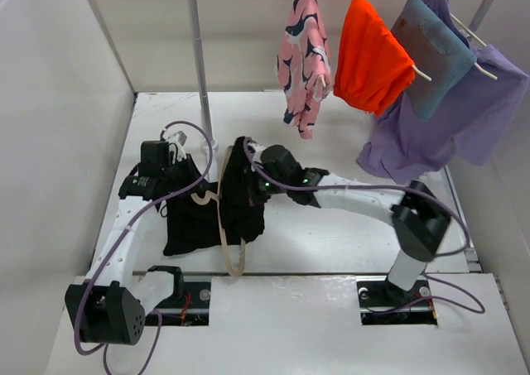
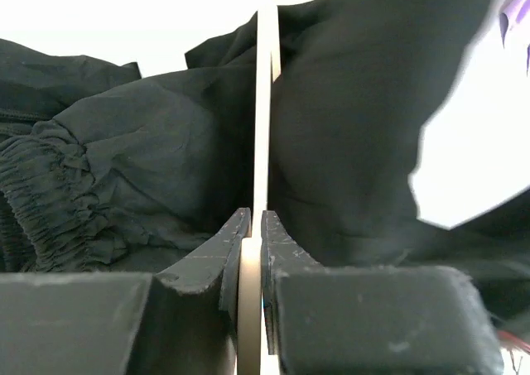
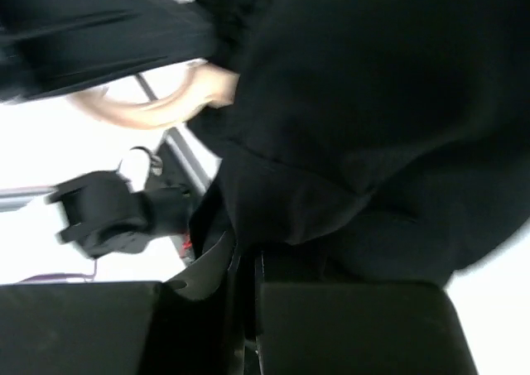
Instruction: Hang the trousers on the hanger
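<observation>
Two arms meet mid-tabletop (image 1: 331, 234) in the top view. The trousers (image 1: 195, 222) sit bunched between them, part lying flat and part pulled up at the right tool (image 1: 252, 164). The hanger (image 1: 225, 234) loops pale out of the cloth toward the near edge, with the left tool (image 1: 184, 170) on the other side of the pile.

Left wrist: the left tool (image 2: 252, 234) is clamped tight on the hanger (image 2: 263, 102), with the trousers (image 2: 166, 143) draped either side of it.

Right wrist is blurry, but the right tool (image 3: 248, 259) looks pinched shut on the trousers (image 3: 373, 102), with the hanger (image 3: 157, 106) curving just beyond.
</observation>
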Controlling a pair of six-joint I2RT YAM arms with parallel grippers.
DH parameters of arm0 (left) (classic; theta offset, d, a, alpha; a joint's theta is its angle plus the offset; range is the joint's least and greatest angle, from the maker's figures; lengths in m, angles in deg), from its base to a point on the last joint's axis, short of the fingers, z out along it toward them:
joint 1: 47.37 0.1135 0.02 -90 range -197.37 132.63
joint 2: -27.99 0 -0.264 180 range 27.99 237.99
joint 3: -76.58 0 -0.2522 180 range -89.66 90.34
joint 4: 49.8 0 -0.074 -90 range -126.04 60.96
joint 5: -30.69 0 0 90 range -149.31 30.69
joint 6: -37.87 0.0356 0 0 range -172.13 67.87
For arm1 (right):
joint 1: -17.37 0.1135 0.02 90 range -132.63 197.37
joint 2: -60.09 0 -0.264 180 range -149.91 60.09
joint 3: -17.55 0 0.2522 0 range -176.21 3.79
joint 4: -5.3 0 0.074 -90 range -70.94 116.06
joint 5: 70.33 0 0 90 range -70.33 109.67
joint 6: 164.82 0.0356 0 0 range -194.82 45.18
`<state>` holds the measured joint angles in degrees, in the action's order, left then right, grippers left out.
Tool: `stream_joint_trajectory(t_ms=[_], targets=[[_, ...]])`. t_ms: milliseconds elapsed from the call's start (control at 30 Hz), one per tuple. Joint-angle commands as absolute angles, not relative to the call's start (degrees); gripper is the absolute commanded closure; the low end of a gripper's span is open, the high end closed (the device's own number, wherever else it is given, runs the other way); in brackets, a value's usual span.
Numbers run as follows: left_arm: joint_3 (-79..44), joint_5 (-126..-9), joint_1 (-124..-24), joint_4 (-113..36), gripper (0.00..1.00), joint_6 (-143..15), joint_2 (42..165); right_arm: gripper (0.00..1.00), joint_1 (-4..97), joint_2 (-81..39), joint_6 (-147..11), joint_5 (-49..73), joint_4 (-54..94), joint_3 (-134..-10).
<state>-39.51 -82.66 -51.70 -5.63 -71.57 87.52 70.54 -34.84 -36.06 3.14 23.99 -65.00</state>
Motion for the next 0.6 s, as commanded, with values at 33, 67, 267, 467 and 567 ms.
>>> stream_joint_trajectory(t_ms=[33,67,267,467,567], targets=[[-39.83,-82.95,-50.27,-6.68,1.0,-71.99,86.62,1.0,69.49,-48.26,-36.95,-6.77,13.97,-66.17],[-39.83,-82.95,-50.27,-6.68,1.0,-71.99,86.62,1.0,69.49,-50.1,-36.94,-9.3,11.96,-66.86],[-39.83,-83.48,-50.27,-6.68,1.0,-70.94,85.39,1.0,69.49,-57.32,-33.53,-11.79,4.57,-66.17],[-39.83,-90.94,-50.79,-10.1,1.0,-71.81,85.38,1.0,70.19,-65.22,-28.42,-15.83,-5.81,-66.87],[-41.31,-95.07,-52.11,-12.48,1.0,-75.14,85.39,1.0,70.81,-65.24,-27.89,-7.69,-5.81,-64.61]])
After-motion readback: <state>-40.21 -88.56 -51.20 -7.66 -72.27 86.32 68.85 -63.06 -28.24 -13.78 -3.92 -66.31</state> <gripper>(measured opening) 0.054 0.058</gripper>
